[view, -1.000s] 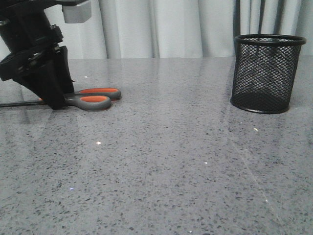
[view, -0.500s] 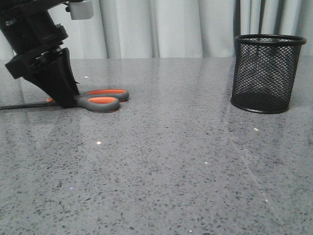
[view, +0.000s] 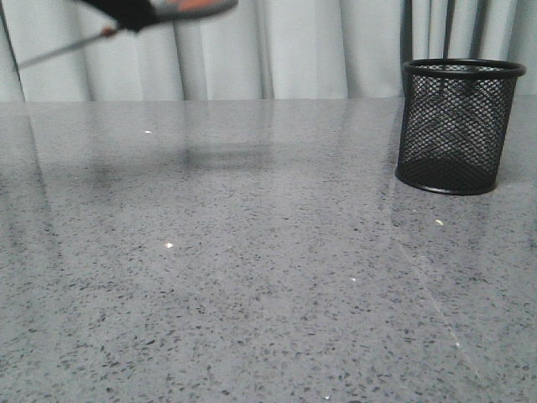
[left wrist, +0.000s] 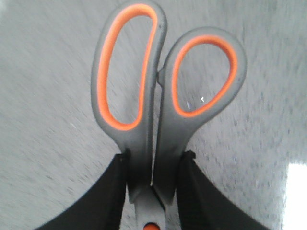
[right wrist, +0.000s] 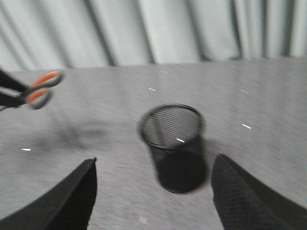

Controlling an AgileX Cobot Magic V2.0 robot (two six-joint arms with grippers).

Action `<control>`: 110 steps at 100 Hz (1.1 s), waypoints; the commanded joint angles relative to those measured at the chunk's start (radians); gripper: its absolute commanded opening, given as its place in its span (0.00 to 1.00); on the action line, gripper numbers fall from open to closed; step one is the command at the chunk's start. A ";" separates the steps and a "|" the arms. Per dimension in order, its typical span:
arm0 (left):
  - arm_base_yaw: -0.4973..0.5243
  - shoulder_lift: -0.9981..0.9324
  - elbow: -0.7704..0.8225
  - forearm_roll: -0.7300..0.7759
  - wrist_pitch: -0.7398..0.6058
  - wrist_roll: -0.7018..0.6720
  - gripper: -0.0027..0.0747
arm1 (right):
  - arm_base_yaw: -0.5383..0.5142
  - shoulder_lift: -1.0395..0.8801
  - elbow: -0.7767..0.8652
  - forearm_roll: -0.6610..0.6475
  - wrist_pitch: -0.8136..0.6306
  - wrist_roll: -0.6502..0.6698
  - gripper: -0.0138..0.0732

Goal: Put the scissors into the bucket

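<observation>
Above table [view: 252, 252], scissors [view: 159, 10] near-horizontal.

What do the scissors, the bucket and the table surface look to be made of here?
Scissors: matte grey handles, probably plastic, with orange loop linings that look rubbery; blades too blurred to judge.
Bucket: black wire mesh you can see through, likely painted metal, with a solid rim.
Table: glossy speckled grey, stone-like, reflecting the curtains.

one pair of scissors [left wrist: 158, 110], one bucket [view: 457, 126], two tools, left tool [left wrist: 152, 184], right tool [right wrist: 153, 191]
</observation>
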 commanded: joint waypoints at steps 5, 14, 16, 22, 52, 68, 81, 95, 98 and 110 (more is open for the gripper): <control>-0.082 -0.129 -0.027 -0.076 -0.049 0.086 0.14 | 0.035 0.035 -0.086 0.307 -0.081 -0.211 0.69; -0.167 -0.175 -0.027 -0.076 -0.103 0.099 0.14 | 0.055 0.084 -0.126 0.404 -0.059 -0.239 0.69; -0.181 -0.185 -0.027 -0.076 -0.114 0.099 0.14 | 0.057 0.097 -0.135 0.408 -0.053 -0.239 0.69; -0.240 -0.206 -0.027 -0.076 -0.161 0.099 0.14 | 0.062 0.131 -0.156 0.414 -0.034 -0.239 0.69; -0.467 -0.238 -0.027 -0.074 -0.306 0.108 0.14 | 0.062 0.281 -0.227 0.738 0.107 -0.399 0.69; -0.533 -0.241 -0.027 -0.074 -0.353 0.109 0.14 | 0.062 0.328 -0.235 0.758 0.096 -0.456 0.69; -0.565 -0.241 -0.027 -0.074 -0.371 0.109 0.14 | 0.062 0.367 -0.235 0.758 0.077 -0.456 0.69; -0.599 -0.241 -0.027 -0.074 -0.382 0.109 0.14 | 0.062 0.424 -0.242 0.804 0.077 -0.456 0.66; -0.605 -0.241 -0.027 -0.074 -0.387 0.109 0.14 | 0.062 0.436 -0.249 0.808 0.087 -0.456 0.61; -0.610 -0.251 -0.027 -0.076 -0.406 0.108 0.17 | 0.062 0.488 -0.274 0.808 0.142 -0.456 0.19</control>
